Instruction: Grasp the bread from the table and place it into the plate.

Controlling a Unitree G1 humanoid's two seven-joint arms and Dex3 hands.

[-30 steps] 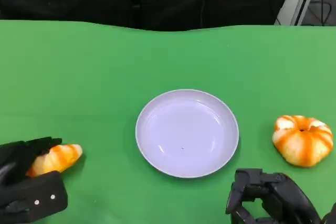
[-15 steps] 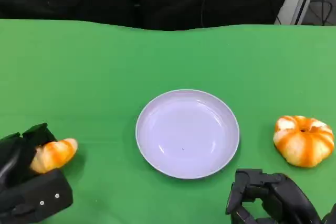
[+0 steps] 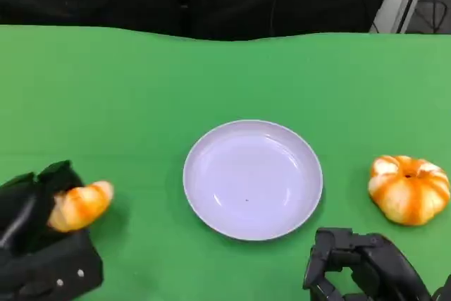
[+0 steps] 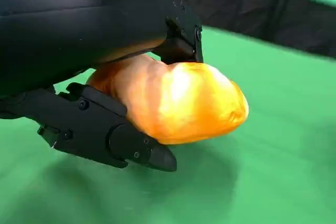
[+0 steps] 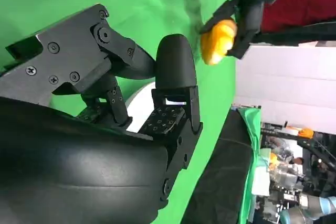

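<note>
In the head view, the left hand is at the lower left of the green tabletop and it grips the long orange bread, whose tip sticks out toward the plate. The white plate has nothing in it and sits in the middle, well apart from the held bread. A round, pumpkin-shaped bread lies on the tabletop to the right of the plate. The right hand is low at the lower right, near this round bread but not touching it; its fingers are bent inward with nothing between them.

In the left wrist view, the black fingers press the long orange bread from two sides, and the bread is a little above the green cloth.

In the right wrist view, the right hand has its fingers curled and holds nothing. Far across the tabletop, the left hand holds the long orange bread.
</note>
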